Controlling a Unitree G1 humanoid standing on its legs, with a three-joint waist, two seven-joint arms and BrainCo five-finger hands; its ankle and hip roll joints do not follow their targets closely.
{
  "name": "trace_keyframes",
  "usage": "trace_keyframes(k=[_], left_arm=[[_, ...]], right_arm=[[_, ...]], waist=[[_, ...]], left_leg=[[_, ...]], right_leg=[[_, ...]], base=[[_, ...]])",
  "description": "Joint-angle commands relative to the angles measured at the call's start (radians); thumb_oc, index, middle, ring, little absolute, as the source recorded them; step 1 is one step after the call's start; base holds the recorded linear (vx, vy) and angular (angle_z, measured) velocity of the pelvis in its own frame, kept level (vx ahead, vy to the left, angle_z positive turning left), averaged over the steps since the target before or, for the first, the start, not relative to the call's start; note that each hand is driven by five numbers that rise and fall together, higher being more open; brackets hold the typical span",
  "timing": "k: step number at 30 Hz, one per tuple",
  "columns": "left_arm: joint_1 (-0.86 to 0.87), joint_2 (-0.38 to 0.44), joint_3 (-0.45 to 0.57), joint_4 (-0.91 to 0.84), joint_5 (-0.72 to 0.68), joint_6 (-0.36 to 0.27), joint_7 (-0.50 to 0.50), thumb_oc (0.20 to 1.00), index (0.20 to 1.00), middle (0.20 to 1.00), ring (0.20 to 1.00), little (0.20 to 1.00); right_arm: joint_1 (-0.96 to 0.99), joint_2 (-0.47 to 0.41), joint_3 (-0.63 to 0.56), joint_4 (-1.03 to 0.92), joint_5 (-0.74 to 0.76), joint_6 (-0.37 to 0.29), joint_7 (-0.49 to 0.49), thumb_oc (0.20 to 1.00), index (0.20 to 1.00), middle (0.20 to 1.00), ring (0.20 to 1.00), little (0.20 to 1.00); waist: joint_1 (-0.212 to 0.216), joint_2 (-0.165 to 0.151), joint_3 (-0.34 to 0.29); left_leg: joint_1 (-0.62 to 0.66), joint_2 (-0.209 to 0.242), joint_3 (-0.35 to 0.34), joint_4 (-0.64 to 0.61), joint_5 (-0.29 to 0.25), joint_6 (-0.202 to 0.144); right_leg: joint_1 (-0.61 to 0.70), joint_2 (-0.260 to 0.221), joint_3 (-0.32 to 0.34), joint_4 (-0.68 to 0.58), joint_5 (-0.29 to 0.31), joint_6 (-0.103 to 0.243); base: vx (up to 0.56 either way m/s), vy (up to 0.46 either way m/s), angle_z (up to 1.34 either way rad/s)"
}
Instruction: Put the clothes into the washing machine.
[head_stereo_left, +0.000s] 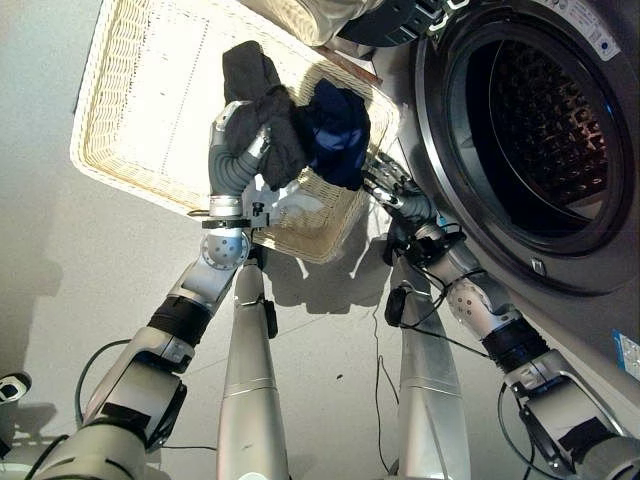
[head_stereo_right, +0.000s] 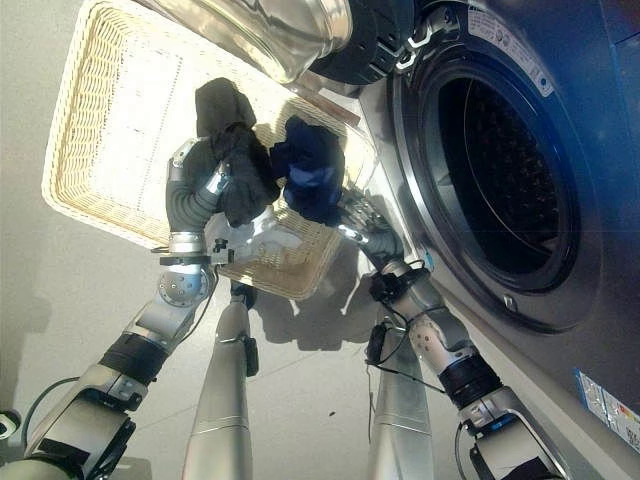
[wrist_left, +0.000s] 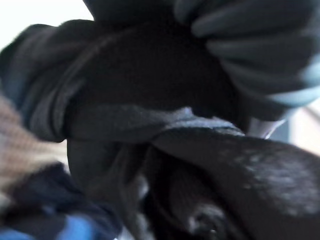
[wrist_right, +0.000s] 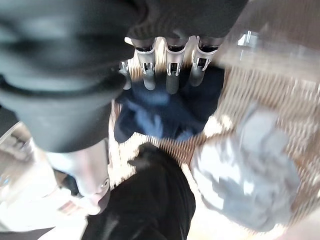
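Left hand (head_stereo_left: 243, 128) curls round black garment (head_stereo_left: 262, 115) over basket (head_stereo_left: 130, 150); right hand (wrist_right: 167, 70) spread, touching navy garment (head_stereo_left: 335, 130); lift clear, then pass black garment to right hand.

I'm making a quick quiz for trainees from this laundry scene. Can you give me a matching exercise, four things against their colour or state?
Things:
1. washing machine door
2. wicker basket
3. garment in the left robot hand
4. garment at the right robot hand

Descriptions:
A. navy blue
B. swung open
C. black
D. pale, woven

Pairs: 1-B, 2-D, 3-C, 4-A
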Motion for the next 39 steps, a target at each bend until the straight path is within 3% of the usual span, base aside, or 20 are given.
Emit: trace_keyframes(k=[1, 3, 4, 5, 6, 14, 30, 36, 37, 38, 39], left_arm=[[-0.023, -0.003, 0.019, -0.137, -0.043, -0.087, -0.148, 0.2, 0.2, 0.2, 0.2, 0.2], [-0.022, -0.006, 0.016, -0.164, -0.066, -0.084, -0.191, 0.2, 0.2, 0.2, 0.2, 0.2], [-0.021, -0.013, -0.003, -0.237, -0.116, -0.059, -0.313, 0.2, 0.2, 0.2, 0.2, 0.2], [-0.021, -0.013, -0.003, -0.237, -0.116, -0.059, -0.313, 0.2, 0.2, 0.2, 0.2, 0.2], [-0.024, -0.019, -0.016, -0.272, -0.156, -0.041, -0.402, 0.2, 0.2, 0.2, 0.2, 0.2], [-0.04, -0.023, -0.07, -0.338, -0.222, 0.026, -0.573, 0.2, 0.2, 0.2, 0.2, 0.2], [-0.079, 0.004, -0.132, -0.344, -0.282, 0.115, -0.685, 0.2, 0.2, 0.2, 0.2, 0.2], [-0.085, 0.031, -0.131, -0.347, -0.291, 0.126, -0.709, 0.2, 0.2, 0.2, 0.2, 0.2], [-0.083, 0.037, -0.128, -0.35, -0.29, 0.127, -0.714, 0.2, 0.2, 0.2, 0.2, 0.2], [-0.082, 0.037, -0.128, -0.351, -0.287, 0.127, -0.714, 0.2, 0.2, 0.2, 0.2, 0.2], [-0.083, 0.041, -0.129, -0.351, -0.285, 0.126, -0.715, 0.2, 0.2, 0.2, 0.2, 0.2]], right_arm=[[0.049, 0.004, -0.037, -0.132, 0.088, 0.013, 0.082, 1.0, 1.0, 1.0, 1.0, 1.0], [0.048, 0.007, -0.041, -0.151, 0.098, 0.022, 0.094, 1.0, 1.0, 1.0, 1.0, 1.0], [0.046, 0.016, -0.041, -0.209, 0.119, 0.045, 0.125, 1.0, 1.0, 1.0, 1.0, 1.0], [0.046, 0.016, -0.041, -0.209, 0.119, 0.045, 0.125, 1.0, 1.0, 1.0, 1.0, 1.0], [0.039, 0.023, -0.04, -0.255, 0.137, 0.068, 0.133, 1.0, 1.0, 1.0, 1.0, 1.0], [0.022, 0.029, -0.023, -0.322, 0.178, 0.101, 0.198, 1.0, 1.0, 1.0, 1.0, 1.0], [-0.052, 0.045, -0.012, -0.376, 0.227, 0.062, 0.276, 1.0, 1.0, 1.0, 1.0, 1.0], [-0.055, 0.021, -0.034, -0.382, 0.265, 0.013, 0.307, 1.0, 1.0, 1.0, 1.0, 1.0], [-0.05, 0.021, -0.044, -0.383, 0.275, 0.001, 0.318, 0.583, 0.583, 0.583, 0.583, 0.583], [-0.05, 0.021, -0.045, -0.384, 0.276, 0.001, 0.319, 0.539, 0.539, 0.539, 0.539, 0.539], [-0.049, 0.021, -0.049, -0.386, 0.279, -0.005, 0.32, 0.2, 0.2, 0.2, 0.2, 0.2]], waist=[[0.005, 0.006, -0.022], [0.005, 0.007, -0.022], [0.006, 0.011, -0.022], [0.006, 0.011, -0.022], [0.006, 0.012, -0.022], [0.006, 0.019, -0.022], [0.019, 0.025, -0.022], [0.018, 0.024, -0.022], [0.017, 0.023, -0.022], [0.017, 0.023, -0.022], [0.016, 0.022, -0.022]], left_leg=[[-0.019, -0.125, -0.037, -0.009, -0.004, 0.113], [-0.017, -0.126, -0.037, -0.01, -0.004, 0.115], [-0.015, -0.13, -0.037, -0.008, -0.005, 0.117], [-0.015, -0.13, -0.037, -0.008, -0.005, 0.117], [-0.014, -0.133, -0.033, -0.01, -0.004, 0.12], [-0.015, -0.135, -0.027, -0.012, -0.001, 0.123], [-0.012, -0.137, -0.022, -0.017, 0.008, 0.121], [-0.013, -0.135, -0.018, -0.021, 0.009, 0.12], [-0.013, -0.134, -0.018, -0.022, 0.01, 0.12], [-0.013, -0.134, -0.018, -0.023, 0.01, 0.12], [-0.012, -0.133, -0.017, -0.023, 0.011, 0.119]], right_leg=[[0.012, 0.054, -0.049, -0.057, 0.08, 0.063], [0.014, 0.051, -0.049, -0.058, 0.081, 0.064], [0.019, 0.044, -0.051, -0.065, 0.087, 0.068], [0.019, 0.044, -0.051, -0.065, 0.087, 0.068], [0.021, 0.042, -0.053, -0.072, 0.092, 0.07], [0.024, 0.032, -0.054, -0.085, 0.1, 0.076], [0.039, 0.017, -0.073, -0.108, 0.111, 0.077], [0.041, 0.015, -0.077, -0.115, 0.114, 0.077], [0.042, 0.016, -0.078, -0.117, 0.115, 0.078], [0.042, 0.016, -0.078, -0.117, 0.116, 0.078], [0.043, 0.016, -0.079, -0.119, 0.116, 0.078]], base=[[0.0, 0.0, 0.0], [0.01, -0.018, 0.0], [0.0, 0.0, 0.0], [0.02, -0.046, 0.0], [0.0, 0.0, 0.0], [0.0, -0.007, 0.01], [0.0, -0.01, 0.01], [0.0, 0.0, 0.0], [0.0, 0.0, 0.0], [0.0, 0.0, 0.0], [0.0, 0.0, 0.0]])
